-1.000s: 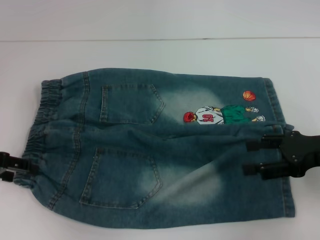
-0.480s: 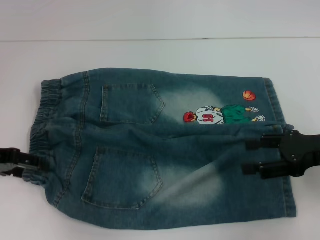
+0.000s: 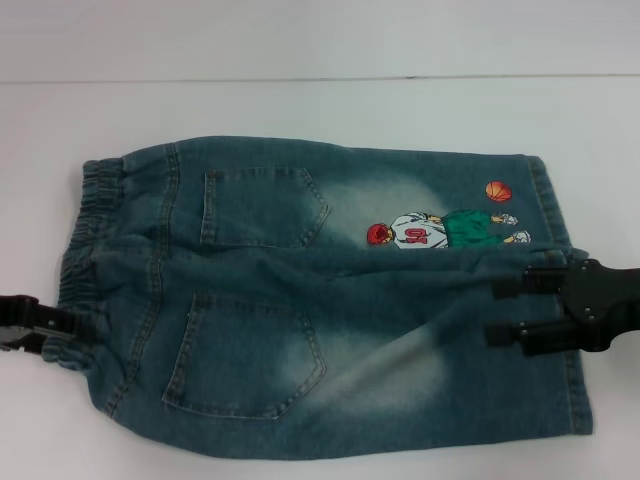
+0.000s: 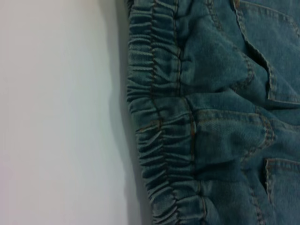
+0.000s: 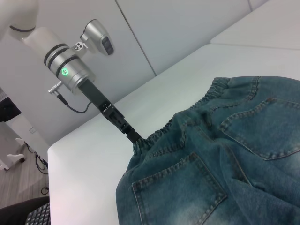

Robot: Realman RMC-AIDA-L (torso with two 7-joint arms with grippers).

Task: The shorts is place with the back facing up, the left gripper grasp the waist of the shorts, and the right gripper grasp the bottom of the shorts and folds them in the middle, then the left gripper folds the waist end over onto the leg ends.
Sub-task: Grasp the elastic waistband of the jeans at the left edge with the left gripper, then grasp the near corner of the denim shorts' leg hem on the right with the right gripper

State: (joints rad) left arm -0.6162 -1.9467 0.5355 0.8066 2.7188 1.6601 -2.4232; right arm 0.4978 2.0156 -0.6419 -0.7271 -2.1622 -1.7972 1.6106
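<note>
The denim shorts (image 3: 300, 300) lie flat on the white table (image 3: 300, 100), back pockets up. The elastic waist (image 3: 85, 230) is at the left and the leg ends (image 3: 560, 300) at the right. My left gripper (image 3: 70, 325) is at the near part of the waist; the right wrist view shows the left gripper (image 5: 136, 138) open at the gathered waistband. The left wrist view shows the ruched waistband (image 4: 159, 117) close up. My right gripper (image 3: 505, 311) rests over the leg ends, fingers spread and open, beside the embroidered basketball player (image 3: 440, 232).
Bare white table surrounds the shorts, with its far edge against a pale wall (image 3: 300, 40). In the right wrist view the table edge (image 5: 70, 145) drops off beyond the left arm, with floor and furniture below.
The left gripper has moved slightly right at the waistband and the fabric there has shifted a little. The right gripper has not moved.
</note>
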